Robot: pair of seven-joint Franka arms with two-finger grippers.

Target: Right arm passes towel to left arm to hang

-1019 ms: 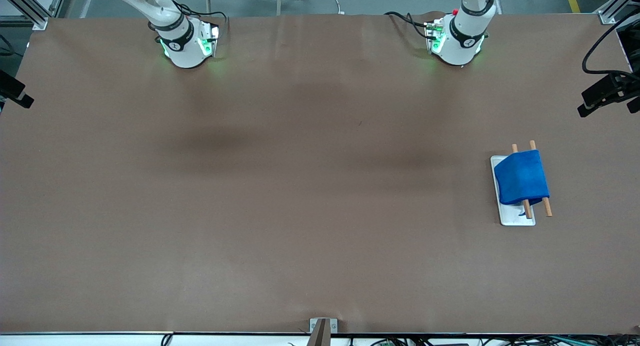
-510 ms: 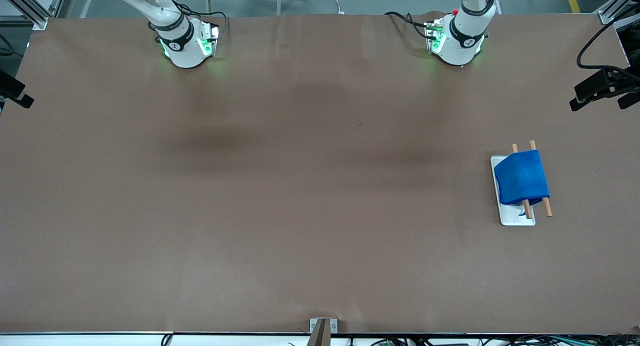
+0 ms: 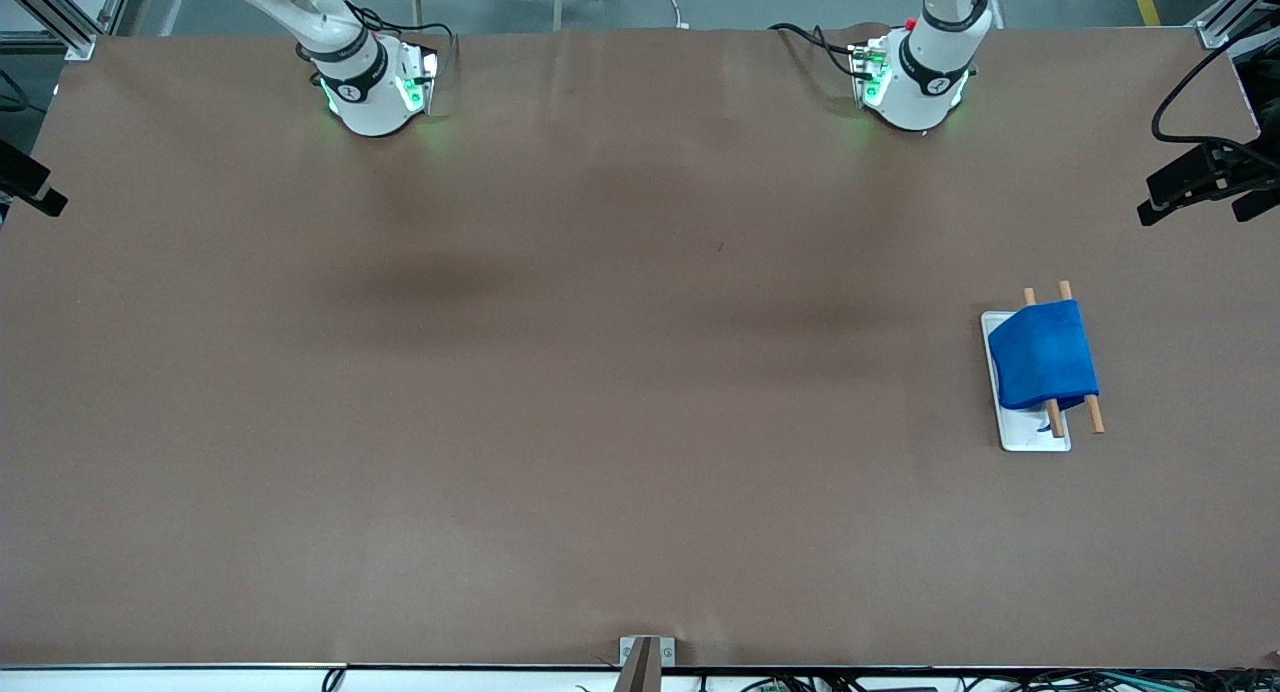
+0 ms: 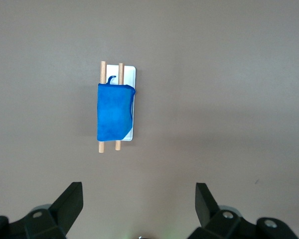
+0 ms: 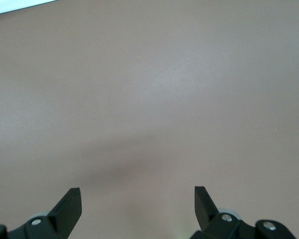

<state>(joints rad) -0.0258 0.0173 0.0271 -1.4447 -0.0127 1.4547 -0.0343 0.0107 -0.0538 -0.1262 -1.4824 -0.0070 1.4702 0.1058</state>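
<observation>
The blue towel (image 3: 1043,357) hangs folded over two wooden rods (image 3: 1093,412) of a small rack with a white base (image 3: 1030,438), toward the left arm's end of the table. It also shows in the left wrist view (image 4: 113,112), with its thread tail by the rods. My left gripper (image 4: 138,191) is open and empty, high over bare table beside the rack. Its black hand (image 3: 1190,184) shows at the edge of the front view. My right gripper (image 5: 137,196) is open and empty over bare table. Its hand (image 3: 30,187) shows at the right arm's end.
The right arm's base (image 3: 370,87) and the left arm's base (image 3: 915,77) stand along the table's edge farthest from the front camera. A small metal bracket (image 3: 645,652) sits at the edge nearest that camera. The brown table (image 3: 600,372) holds only the rack.
The left arm's black hand has shifted slightly inward over the table's end. The towel and rack have not moved. The right arm has not moved.
</observation>
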